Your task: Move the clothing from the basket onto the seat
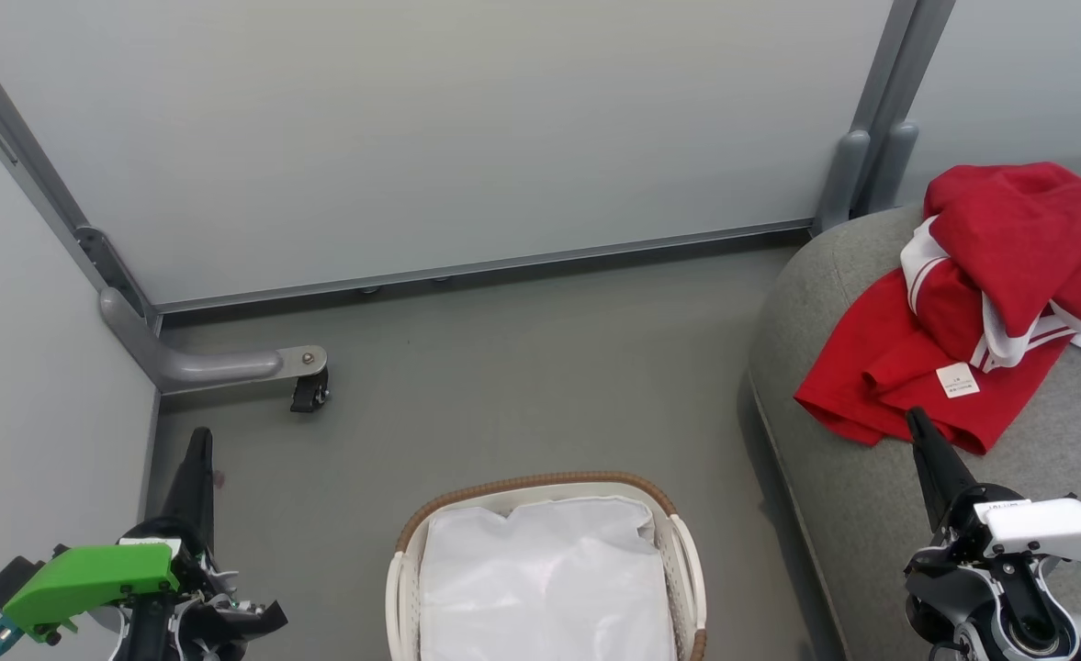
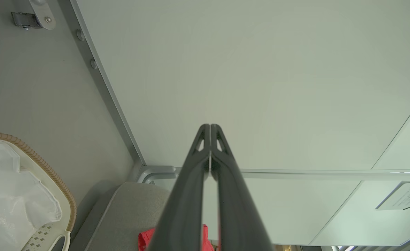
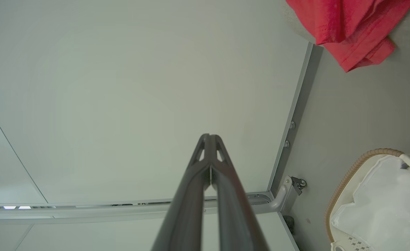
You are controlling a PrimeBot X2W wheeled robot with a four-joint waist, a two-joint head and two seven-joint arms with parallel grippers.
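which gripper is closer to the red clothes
The right gripper: its shut tip is at the near edge of the clothing on the seat. The left gripper, also shut, is over the floor, on the other side of the basket.

We're getting bright, even, diffuse light here, and it looks like it comes from above. In the head view the shadows are faint and fuzzy. There's a darker band on the floor [image 1: 540, 367] along the left edge of the seat [image 1: 834, 514] and a small one just right of the basket [image 1: 540, 481]. The white liner [image 1: 540, 578] is bright but not blown out, so its folds are still readable. The red clothing [image 1: 1008, 229] comes out punchy and crisp, though the label [image 1: 957, 379] print is too small to read. Both wrist views put a greenish cast on the wall panels [image 2: 260, 69], and the frame rails [image 2: 110, 97] lean toward the edges, classic wide-angle stuff. The left gripper [image 2: 210, 126] and right gripper [image 3: 210, 136] go soft at the bottom edge, close to the lens.
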